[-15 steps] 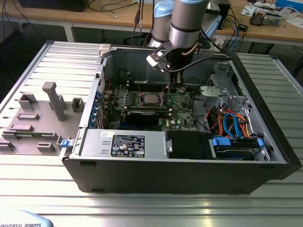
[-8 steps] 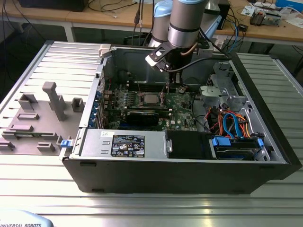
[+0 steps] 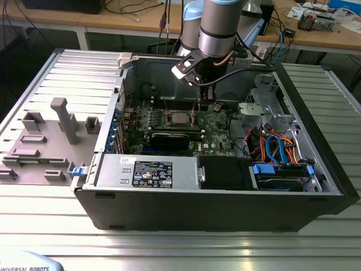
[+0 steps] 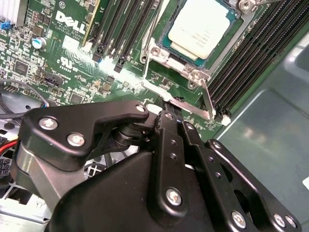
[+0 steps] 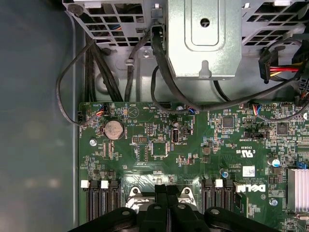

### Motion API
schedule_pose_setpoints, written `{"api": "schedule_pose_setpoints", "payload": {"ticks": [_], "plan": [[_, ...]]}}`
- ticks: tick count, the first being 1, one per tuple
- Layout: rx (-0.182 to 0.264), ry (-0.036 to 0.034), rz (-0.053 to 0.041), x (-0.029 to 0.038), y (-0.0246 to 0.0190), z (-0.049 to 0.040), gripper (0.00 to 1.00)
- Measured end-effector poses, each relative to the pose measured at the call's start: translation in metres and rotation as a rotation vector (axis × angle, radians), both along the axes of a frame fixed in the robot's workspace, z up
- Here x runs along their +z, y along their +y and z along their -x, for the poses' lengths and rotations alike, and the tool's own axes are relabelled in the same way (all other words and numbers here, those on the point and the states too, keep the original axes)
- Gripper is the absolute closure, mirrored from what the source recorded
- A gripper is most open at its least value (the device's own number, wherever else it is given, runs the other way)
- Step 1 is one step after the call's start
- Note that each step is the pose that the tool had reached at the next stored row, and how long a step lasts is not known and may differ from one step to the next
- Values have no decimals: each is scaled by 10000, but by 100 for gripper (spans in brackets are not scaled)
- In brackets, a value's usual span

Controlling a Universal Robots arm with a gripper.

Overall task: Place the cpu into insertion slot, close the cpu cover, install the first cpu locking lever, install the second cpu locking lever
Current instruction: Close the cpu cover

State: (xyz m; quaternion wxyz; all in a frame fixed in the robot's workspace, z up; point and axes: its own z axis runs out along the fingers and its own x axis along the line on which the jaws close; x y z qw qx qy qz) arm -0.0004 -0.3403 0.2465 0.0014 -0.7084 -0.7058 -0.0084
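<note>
The cpu, a small square chip with a dull silver top, lies flat in the insertion slot. In the exterior view it sits on the far part of the green board. The cpu cover, a thin silvery frame with screw heads at its corners, stands open on its hinge beside the chip, which lies uncovered. A thin bright wire lever leaves the frame's corner nearest me. The lever slants off along the black slots. The raised cover's free edge runs out to just in front of my fingers. Whether the lever is hooked down I cannot tell.
</note>
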Motion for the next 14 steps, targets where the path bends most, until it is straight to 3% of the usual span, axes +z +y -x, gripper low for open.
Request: {"api": "schedule_pose_setpoints", "payload": {"ticks": [14], "plan": [[1,0,0,0,0,49,89]]}}
